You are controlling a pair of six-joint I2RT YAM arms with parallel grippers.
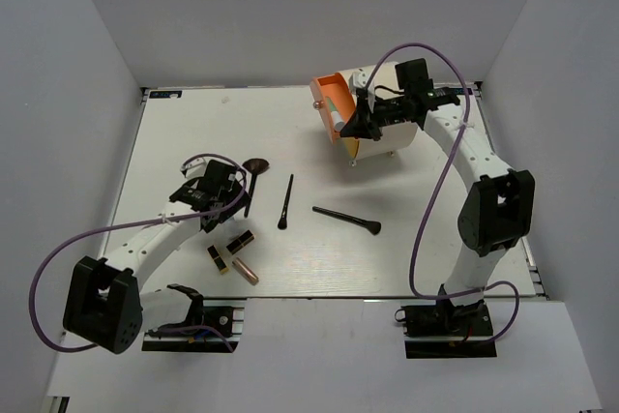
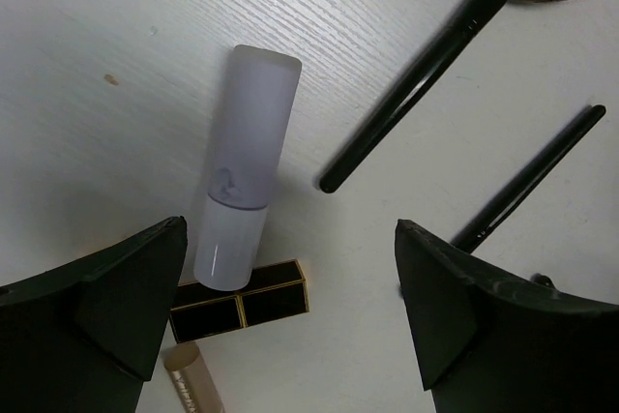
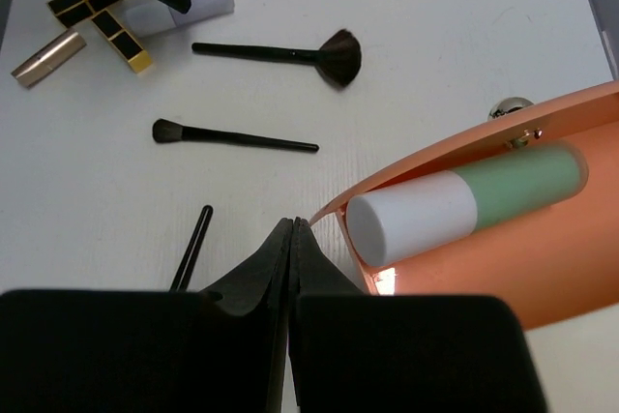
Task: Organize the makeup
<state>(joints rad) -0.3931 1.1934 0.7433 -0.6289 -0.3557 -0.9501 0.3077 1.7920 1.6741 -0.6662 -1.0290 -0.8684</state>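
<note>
Lilac tube (image 2: pixel 247 142): it lies flat on the counter (image 1: pixel 193 123) under the left pincer (image 2: pixel 290 229), nearer one finger than the other. Its white end appears to touch a black-and-gold lipstick (image 2: pixel 240 302).
Roll risk: the tube is round and smooth, so we judge that an off-centre squeeze could make it roll or squirt out sideways.
Crowding: a gold-pink lipstick (image 2: pixel 189 374) sits just beside the black-and-gold one. We fear that a finger coming down there would shove both, or pinch two items at once.
Brushes: the fan brush (image 2: pixel 426 74) lies beside the tube, and a thin brush (image 2: pixel 532 176) runs its handle toward the other finger. A descent onto that handle could flick it across the counter.
Third brush (image 1: pixel 346 219): it lies mid-counter, well apart, so we see no threat to it yet.
Left pincer: spread wide, holding nothing.
Right pincer (image 3: pixel 293 239): its jaws are pressed together with nothing between them, just beside the rim of the orange drawer (image 3: pixel 542 278), where a green-and-white tube (image 3: pixel 464 205) already lies.
Drawer risk: we judge that a careless swing of the right arm could knock the drawer or turn the cream holder (image 1: pixel 392 137), spoiling the drop spot.
Arms: they are well apart now, but a carry toward the drawer would bring them close, so we would watch for a clash.
</note>
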